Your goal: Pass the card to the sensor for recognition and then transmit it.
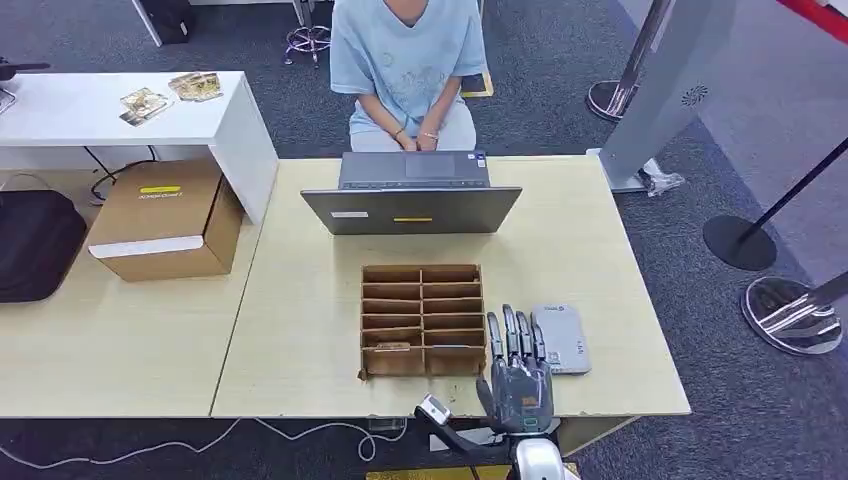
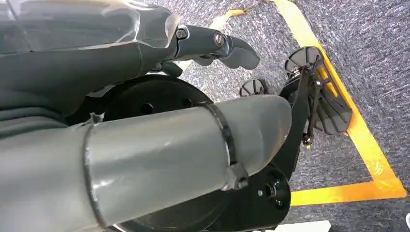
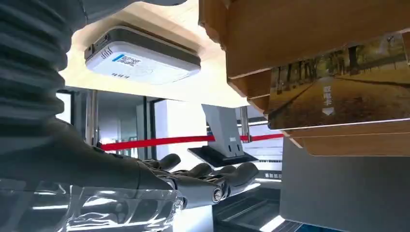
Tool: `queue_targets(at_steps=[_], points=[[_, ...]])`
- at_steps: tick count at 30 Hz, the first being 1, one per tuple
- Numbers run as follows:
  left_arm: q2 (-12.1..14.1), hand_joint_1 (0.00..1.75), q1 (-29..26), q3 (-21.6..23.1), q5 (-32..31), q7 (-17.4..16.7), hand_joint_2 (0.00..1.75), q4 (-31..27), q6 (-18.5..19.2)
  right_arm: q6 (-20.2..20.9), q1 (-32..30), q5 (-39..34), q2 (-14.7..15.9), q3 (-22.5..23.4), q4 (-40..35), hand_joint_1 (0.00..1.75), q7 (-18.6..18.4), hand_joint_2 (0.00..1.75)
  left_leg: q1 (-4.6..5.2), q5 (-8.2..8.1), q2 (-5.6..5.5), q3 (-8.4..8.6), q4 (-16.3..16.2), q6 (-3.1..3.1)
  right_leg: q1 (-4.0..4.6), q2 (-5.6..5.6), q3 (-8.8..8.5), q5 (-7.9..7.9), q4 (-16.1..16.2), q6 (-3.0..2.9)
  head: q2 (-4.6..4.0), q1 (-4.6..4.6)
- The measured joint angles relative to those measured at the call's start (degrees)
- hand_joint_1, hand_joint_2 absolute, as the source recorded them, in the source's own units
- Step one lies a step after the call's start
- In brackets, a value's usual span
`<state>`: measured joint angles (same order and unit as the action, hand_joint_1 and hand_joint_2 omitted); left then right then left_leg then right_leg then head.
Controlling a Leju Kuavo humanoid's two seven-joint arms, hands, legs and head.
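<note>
On the pale wooden desk (image 1: 300,340) you see the right hand (image 1: 520,375) hovering at the near edge, its fingers (image 1: 510,335) straight, apart and empty, between the cardboard divider box (image 1: 423,320) and the grey sensor (image 1: 562,338). Your card (image 3: 338,82), printed with an autumn path, sits in a near-right compartment of that box. Behind it a laptop (image 1: 412,195) faces a seated person (image 1: 408,70). Grey carpet (image 1: 560,80) and barrier posts (image 1: 745,235) surround the desk. The left hand (image 2: 212,46) hangs over carpet marked with yellow tape (image 2: 358,130), holding nothing, fingers loosely apart.
</note>
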<state>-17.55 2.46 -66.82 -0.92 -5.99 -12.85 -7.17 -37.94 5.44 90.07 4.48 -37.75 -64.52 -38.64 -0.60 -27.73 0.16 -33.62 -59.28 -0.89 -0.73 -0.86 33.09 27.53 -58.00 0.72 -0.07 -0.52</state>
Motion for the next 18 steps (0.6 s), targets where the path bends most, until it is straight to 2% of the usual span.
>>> queue_targets(at_steps=[18], points=[[0.0,0.0,0.0,0.2,-0.5,0.0,0.0,0.0,-0.1,-0.8,0.4,0.0,0.5,-1.2,0.2,0.0,0.7,1.75,0.0,0.0,0.0,0.0,0.0,0.0,0.0,0.0,0.0,0.0,0.0,0.0,0.0,0.0]])
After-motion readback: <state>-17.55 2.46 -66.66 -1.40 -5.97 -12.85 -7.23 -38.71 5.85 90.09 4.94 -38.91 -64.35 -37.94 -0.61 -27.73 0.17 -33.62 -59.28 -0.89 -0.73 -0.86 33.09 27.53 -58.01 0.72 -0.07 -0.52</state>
